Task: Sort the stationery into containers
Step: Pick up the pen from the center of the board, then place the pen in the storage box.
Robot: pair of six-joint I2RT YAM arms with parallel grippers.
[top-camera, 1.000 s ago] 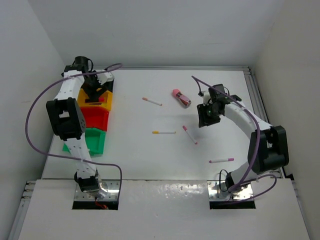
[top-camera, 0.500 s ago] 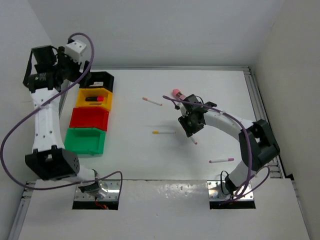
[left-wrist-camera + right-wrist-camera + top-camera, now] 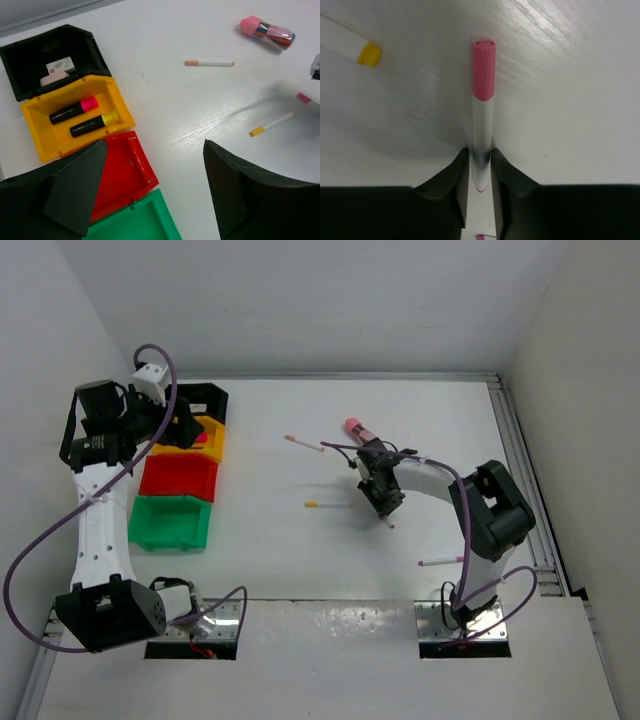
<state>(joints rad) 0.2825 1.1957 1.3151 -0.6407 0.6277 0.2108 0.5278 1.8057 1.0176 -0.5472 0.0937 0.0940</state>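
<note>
Right now the right end effector [image 3: 480, 152] is closed on the pink-ended pen [image 3: 483, 95]. Its two fingers press the white barrel from either side close to the tail, and the pen lies flat near the middle of the worktop [image 3: 570, 100]. Because the hold sits far from the pen's middle, the long pink end will likely droop or swivel on lifting. A firm squeeze and a slow, straight rise would suit, with the sideways carry beginning only once the whole barrel is off the surface. The yellow-ended pen [image 3: 369, 54] lies near and should not be brushed. The left end effector [image 3: 154, 160] hangs spread wide with nothing in it above the red bin [image 3: 142, 165] and yellow bin [image 3: 35, 127], so the carry should keep apart from it.
</note>
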